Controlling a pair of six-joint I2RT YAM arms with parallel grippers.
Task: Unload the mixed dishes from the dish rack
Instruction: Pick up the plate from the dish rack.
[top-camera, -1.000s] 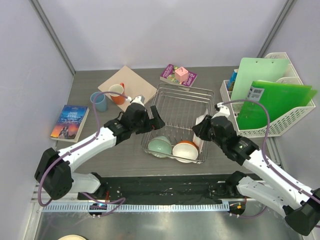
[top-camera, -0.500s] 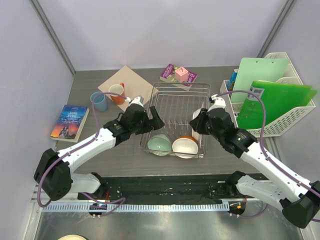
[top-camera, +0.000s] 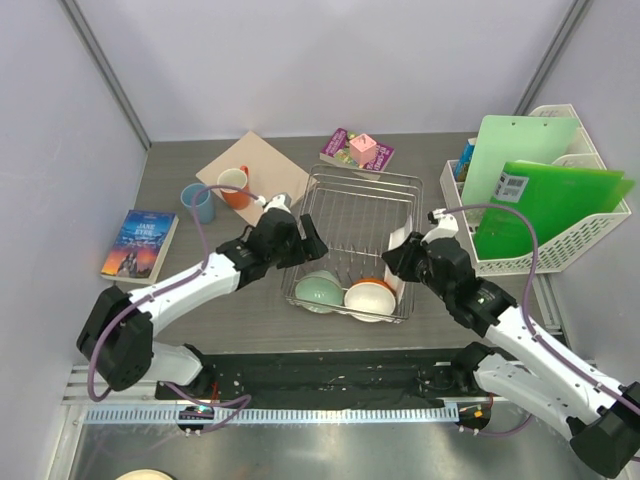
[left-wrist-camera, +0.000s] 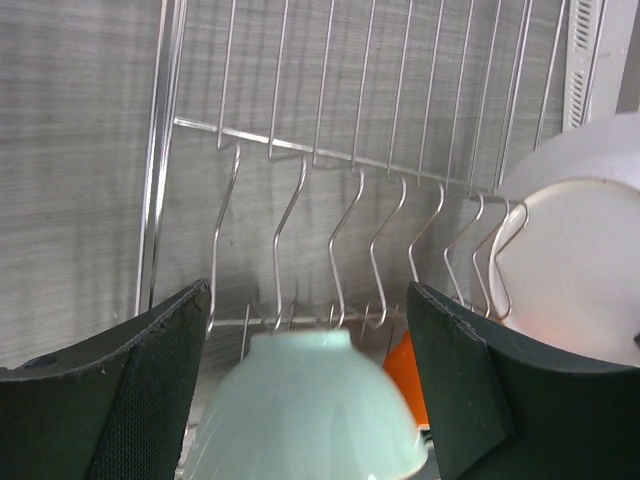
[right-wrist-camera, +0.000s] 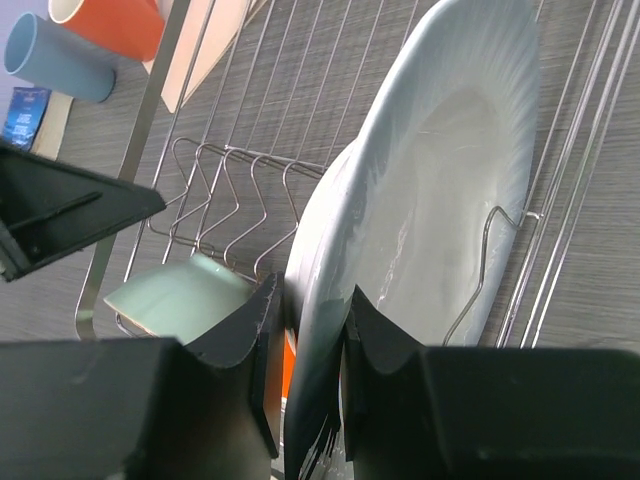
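The silver wire dish rack (top-camera: 365, 205) lies mid-table. At its near end sit the pale green bowl (top-camera: 320, 291) and the cream bowl with orange outside (top-camera: 369, 298). The white plate (top-camera: 403, 270) stands on edge at the rack's right side. My right gripper (top-camera: 400, 258) is shut on the plate's rim (right-wrist-camera: 440, 200), one finger on each face. My left gripper (top-camera: 305, 243) is open, with the green bowl (left-wrist-camera: 305, 410) below and between its fingers (left-wrist-camera: 110, 400), not touching. The orange-red mug (top-camera: 236, 187) and light-blue cup (top-camera: 198, 203) stand on the table left of the rack.
A wooden board (top-camera: 262, 165) lies under the mug. A book (top-camera: 140, 245) lies at the far left. A purple book with a pink cube (top-camera: 357, 150) lies behind the rack. A white file basket with green folders (top-camera: 540, 200) stands right.
My right gripper, holding the plate, shifted towards the far side and then came back. The rack's near end moved slightly with it. My left gripper has hardly moved.
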